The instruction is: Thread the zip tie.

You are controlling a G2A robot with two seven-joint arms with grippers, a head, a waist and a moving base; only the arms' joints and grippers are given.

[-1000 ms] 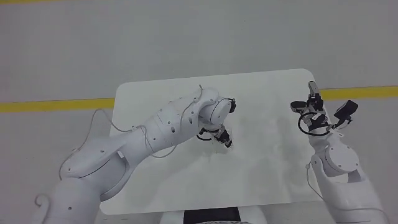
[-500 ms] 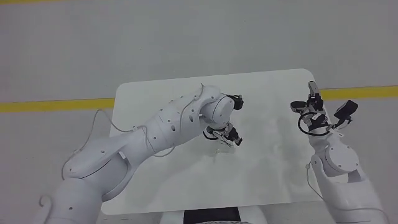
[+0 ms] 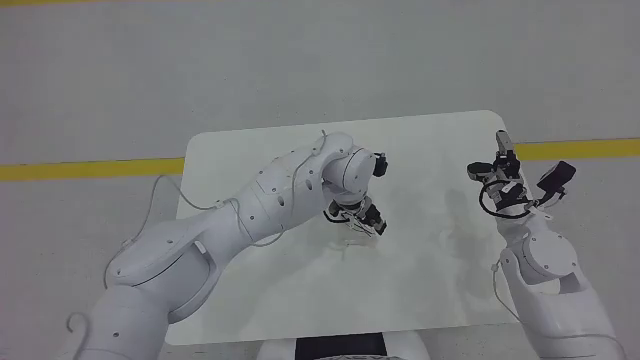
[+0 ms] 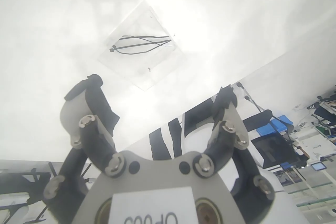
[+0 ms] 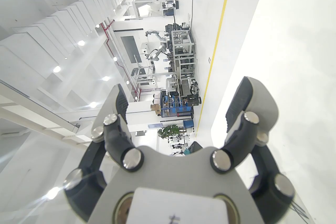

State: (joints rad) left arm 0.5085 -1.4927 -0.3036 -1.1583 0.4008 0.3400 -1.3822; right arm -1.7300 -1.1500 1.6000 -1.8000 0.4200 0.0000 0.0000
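Left fingers (image 4: 157, 87): spread wide, empty, hovering just short of the clear sheet (image 4: 147, 75) on the counter (image 3: 420, 280). Zip tie (image 4: 141, 45): thin, black, flexible strap, possibly more than one, flat on that sheet, long axis roughly parallel to the finger span. Right fingers (image 5: 181, 89): wide, empty, well apart from the sheet; the left arm is nearer.

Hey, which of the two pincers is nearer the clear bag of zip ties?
The left pincer: it hangs open near the clear bag of black zip ties, mid-table. The right pincer is off at the right edge of the table, facing the room.
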